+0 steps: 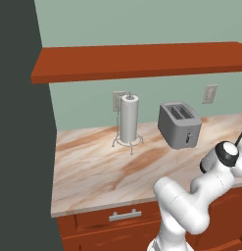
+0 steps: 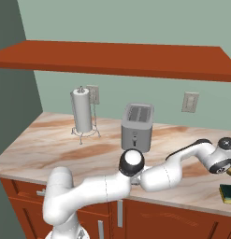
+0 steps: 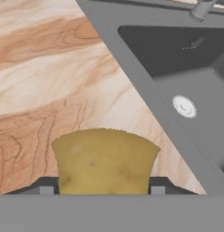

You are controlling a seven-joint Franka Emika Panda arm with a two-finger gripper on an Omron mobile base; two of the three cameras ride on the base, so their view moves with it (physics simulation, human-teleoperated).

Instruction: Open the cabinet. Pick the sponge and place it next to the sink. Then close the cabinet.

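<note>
Your sponge (image 3: 105, 161) is held above the marbled desk (image 3: 45, 81), just beside the sink's (image 3: 186, 81) grey rim. In the hand view that rim runs diagonally from top centre to lower right, with the drain (image 3: 184, 106) and the base of the tap (image 3: 202, 8) beyond it. Bare desk stretches away on the sponge's other side. In the right base view the sponge (image 2: 227, 193) shows just by the wrist at the far right, with the arm stretched low across the desk toward it.

The fingers (image 3: 46, 188) flank the sponge on both sides. Their tips sit right at its sides, holding it between them.

Overhead, the cabinet (image 2: 117, 58) shows as a long red-brown slab above the desk. Further back stand the toaster (image 2: 137, 126) and the paper towel roll (image 2: 82, 112), well apart from the sponge. A drawer (image 1: 117, 215) with a silver handle sits below the desk's front edge.
</note>
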